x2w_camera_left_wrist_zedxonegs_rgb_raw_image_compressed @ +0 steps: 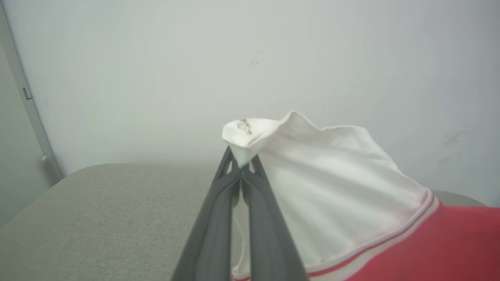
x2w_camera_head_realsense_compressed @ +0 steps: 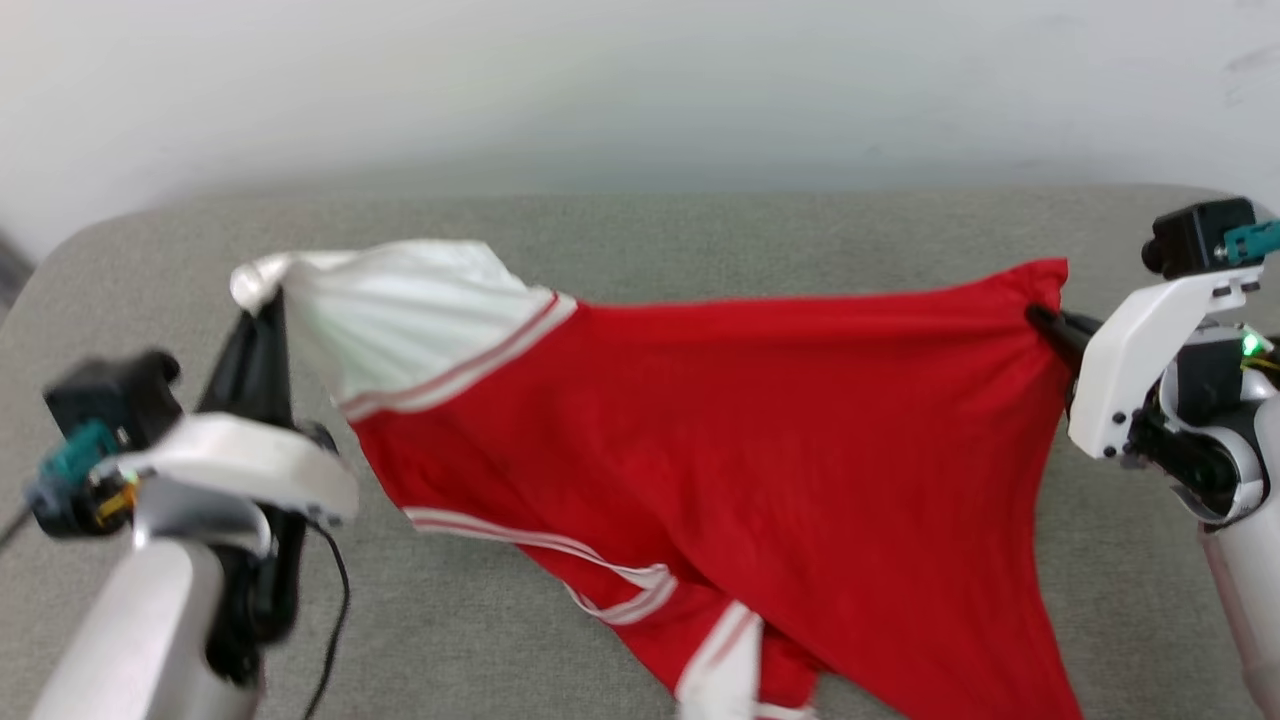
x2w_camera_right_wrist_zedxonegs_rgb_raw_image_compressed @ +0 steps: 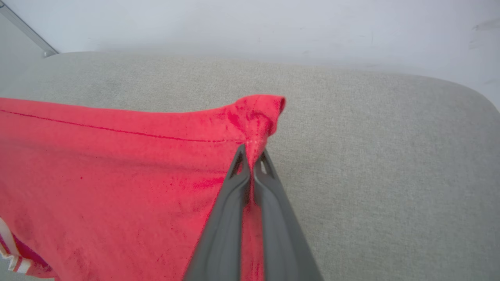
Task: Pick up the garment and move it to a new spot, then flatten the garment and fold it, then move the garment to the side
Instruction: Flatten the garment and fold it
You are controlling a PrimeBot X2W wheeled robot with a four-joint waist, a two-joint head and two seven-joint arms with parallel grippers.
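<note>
Grey cushion (x2w_camera_head_realsense_compressed: 700, 215) | garment (x2w_camera_head_realsense_compressed: 750, 430) stretched taut over it | left claw (x2w_camera_left_wrist_zedxonegs_rgb_raw_image_compressed: 241, 164) pinching white sleeve (x2w_camera_left_wrist_zedxonegs_rgb_raw_image_compressed: 332, 171) | right claw (x2w_camera_right_wrist_zedxonegs_rgb_raw_image_compressed: 253, 156) pinching red corner (x2w_camera_right_wrist_zedxonegs_rgb_raw_image_compressed: 259, 113)

No readable text, labels or numbers.

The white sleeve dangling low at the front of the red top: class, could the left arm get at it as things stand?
Probably not yet. The left end effector is shut on the other white sleeve of the top, so it must let go first. Nothing else blocks the dangling sleeve.
</note>
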